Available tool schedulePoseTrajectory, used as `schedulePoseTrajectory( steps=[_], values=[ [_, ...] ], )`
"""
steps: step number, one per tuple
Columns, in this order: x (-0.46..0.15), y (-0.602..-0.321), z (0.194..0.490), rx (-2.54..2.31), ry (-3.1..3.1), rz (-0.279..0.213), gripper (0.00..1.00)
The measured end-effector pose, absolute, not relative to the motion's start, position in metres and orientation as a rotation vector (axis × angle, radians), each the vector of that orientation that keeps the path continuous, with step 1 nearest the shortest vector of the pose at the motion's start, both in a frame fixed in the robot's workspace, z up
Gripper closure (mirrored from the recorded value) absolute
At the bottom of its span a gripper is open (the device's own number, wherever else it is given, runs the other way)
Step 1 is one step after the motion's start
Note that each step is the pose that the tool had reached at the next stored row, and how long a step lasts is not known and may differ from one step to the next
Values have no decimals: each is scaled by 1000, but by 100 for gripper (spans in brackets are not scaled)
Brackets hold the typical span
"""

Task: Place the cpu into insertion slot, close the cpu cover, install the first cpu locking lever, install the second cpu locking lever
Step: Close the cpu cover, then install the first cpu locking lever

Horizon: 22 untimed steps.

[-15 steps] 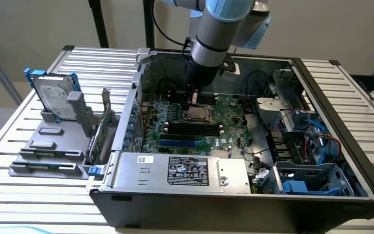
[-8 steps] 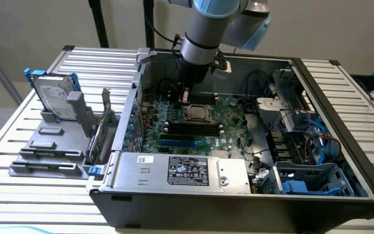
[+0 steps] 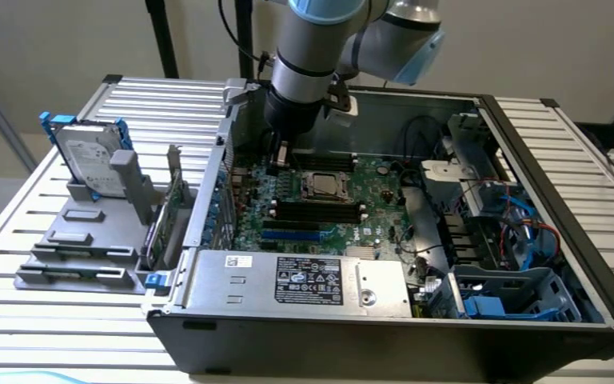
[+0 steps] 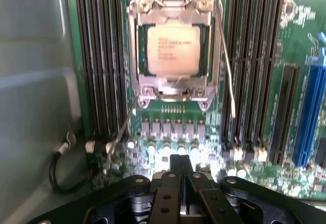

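Observation:
The cpu [image 4: 172,48] lies flat in the insertion slot [image 3: 323,186] on the green motherboard, its pale metal top with printed text facing up. The cpu cover [image 4: 173,89], a silvery frame, lies down around it. One thin wire lever [image 4: 227,76] runs along one side of the socket with its end free. The other lever [image 4: 121,130] slants away from the socket's corner over the board. My gripper [image 4: 181,167] is shut with nothing in it, hovering a short way from the socket's near edge. In the exterior view the gripper [image 3: 282,160] hangs inside the case, to the left of the socket.
Black memory slots [image 4: 99,56] flank the socket on both sides. A blue card slot [image 4: 310,107] lies further off. The case's grey wall [image 4: 30,81] and a black cable [image 4: 58,175] are close by. A power supply [image 3: 307,280] fills the case's front; a hard drive [image 3: 89,160] stands outside.

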<state>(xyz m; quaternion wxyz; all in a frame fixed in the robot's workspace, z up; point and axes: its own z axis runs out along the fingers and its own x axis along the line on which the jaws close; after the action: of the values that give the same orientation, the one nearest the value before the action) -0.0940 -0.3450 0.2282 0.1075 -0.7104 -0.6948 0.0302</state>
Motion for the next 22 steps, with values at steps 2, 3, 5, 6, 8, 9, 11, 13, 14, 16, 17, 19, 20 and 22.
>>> schedulePoseTrajectory(
  steps=[2, 3, 5, 6, 8, 9, 11, 13, 14, 16, 17, 19, 20, 22],
  values=[
    [-94, -345, 228, -2091, -2045, 89, 89],
    [-94, -345, 228, -2091, -2045, 89, 89],
    [-94, -345, 228, -2091, -2045, 89, 89],
    [-94, -345, 228, -2091, -2045, 89, 89],
    [-94, -345, 228, -2091, -2045, 89, 89],
    [-94, -345, 228, -2091, -2045, 89, 89],
    [-94, -345, 228, -2091, -2045, 89, 89],
    [-94, -345, 228, -2091, -2045, 89, 89],
    [-94, -345, 228, -2091, -2045, 89, 89],
    [-94, -345, 228, -2091, -2045, 89, 89],
    [-94, -345, 228, -2092, -2041, 88, 89],
    [-94, -345, 228, -2105, -2019, 81, 89],
    [-95, -345, 228, -2114, -2007, 77, 89],
    [-95, -345, 228, -2131, -1982, 69, 89]
  ],
)
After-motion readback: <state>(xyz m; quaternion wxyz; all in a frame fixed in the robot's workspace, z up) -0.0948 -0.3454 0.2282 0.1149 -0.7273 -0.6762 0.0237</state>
